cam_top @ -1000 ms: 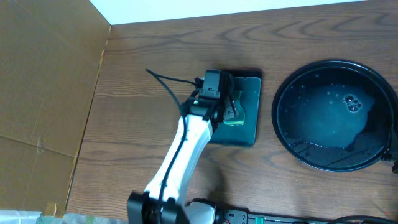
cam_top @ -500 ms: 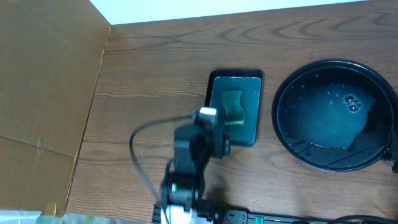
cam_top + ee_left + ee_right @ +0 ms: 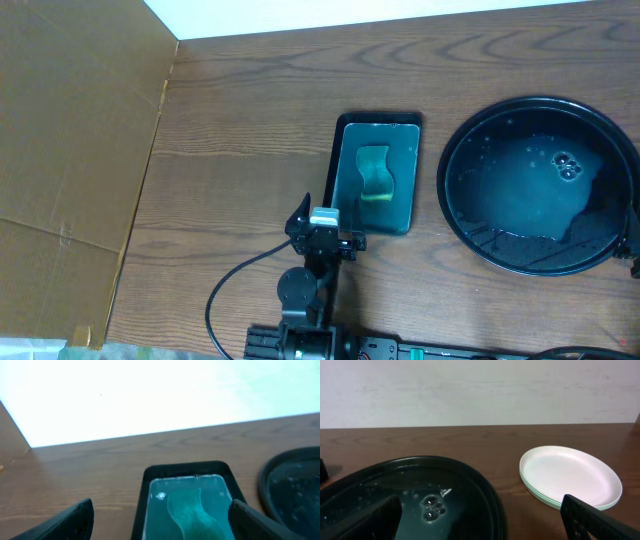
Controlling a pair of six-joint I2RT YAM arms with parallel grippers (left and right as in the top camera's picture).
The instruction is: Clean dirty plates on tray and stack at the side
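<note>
Seen from overhead, a brown wooden table fills the frame. At the right sits the tray, round, black and glossy. Its floor is wet, with a small cluster of bubbles in its upper right part. To its left, with a strip of table between them, lies a small rectangular teal tray with a green sponge in it. Cardboard covers the left side of the frame.

The left gripper is at the lower centre, just beside the teal tray's lower left corner. In the left wrist view its two dark fingers sit in the lower corners of the frame. They are spread wide with nothing held. The teal tray and sponge show beyond them in the lower middle.

In the right wrist view the right gripper is also spread wide and holds nothing, one finger in each lower corner. The tray fills the lower left of this frame. The plates, white and clean-looking, lie stacked on the table at the right, near the tray's rim but apart from it. At least two rims show; the exact count cannot be told.
</note>
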